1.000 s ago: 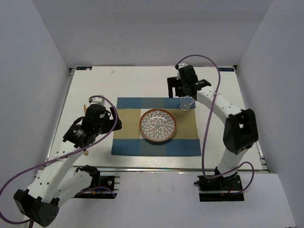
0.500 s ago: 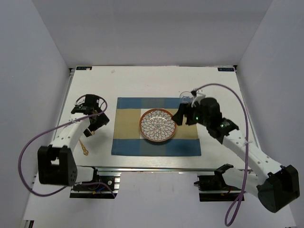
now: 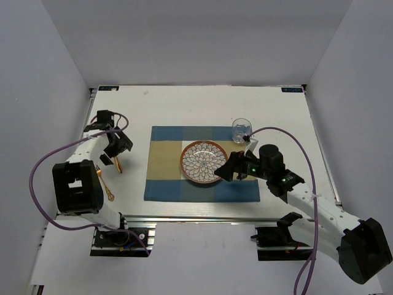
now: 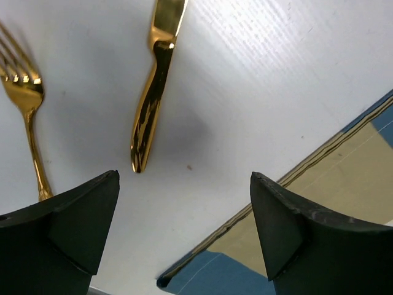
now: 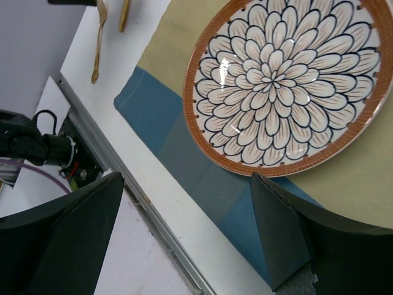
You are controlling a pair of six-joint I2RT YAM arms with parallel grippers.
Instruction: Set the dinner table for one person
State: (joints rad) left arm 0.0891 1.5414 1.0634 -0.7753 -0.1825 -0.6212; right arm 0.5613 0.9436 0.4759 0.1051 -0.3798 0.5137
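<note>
From above, the white desk [image 3: 184,101] carries a checked placemat [image 3: 161,178] at its middle, with a patterned plate [image 3: 204,162] on it and a glass [image 3: 241,130] at the mat's far right corner. The left claw [image 3: 118,149] hangs left of the mat, and the right claw [image 3: 222,173] is by the plate's right rim. Left wrist — fingers spread wide and empty over a gold knife [image 4: 152,98] and fork [image 4: 27,117] on bare desk. Right wrist — fingers likewise apart, gripping nothing, above the mat's near edge.
</note>
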